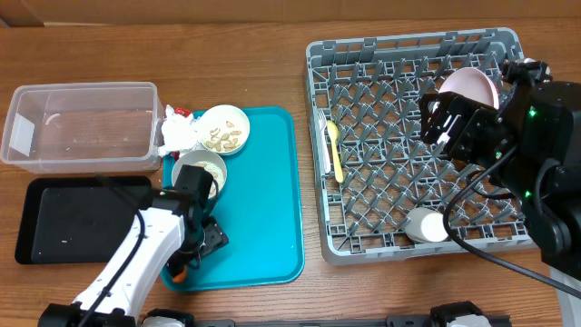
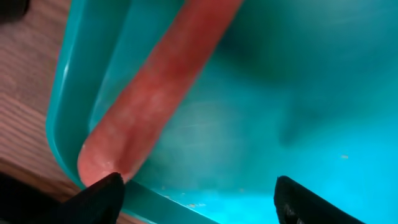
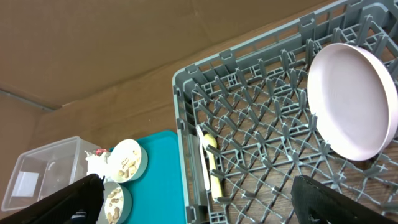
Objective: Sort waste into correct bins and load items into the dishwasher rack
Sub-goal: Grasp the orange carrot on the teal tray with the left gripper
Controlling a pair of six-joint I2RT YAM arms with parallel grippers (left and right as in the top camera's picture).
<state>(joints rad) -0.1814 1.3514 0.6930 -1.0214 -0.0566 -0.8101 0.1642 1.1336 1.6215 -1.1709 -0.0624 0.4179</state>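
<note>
A: Carrot (image 2: 146, 99)?
B: Blurred, lying in a corner of the teal tray (image 2: 59, 124), mostly hidden overhead.
A: Left gripper (image 2: 198, 198)?
B: Jaws apart, gripping nothing, one finger by its tip. Right gripper (image 3: 199, 202) gapes over the dishwasher rack (image 3: 249, 149).

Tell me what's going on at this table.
The left end effector is down at the teal tray's near corner, open over the carrot, not gripping it. The right end effector hangs open and empty above the dishwasher rack, which holds the plate, cup, spoon and fork. Two bowls with food bits sit on the tray, the napkin beside them.
</note>
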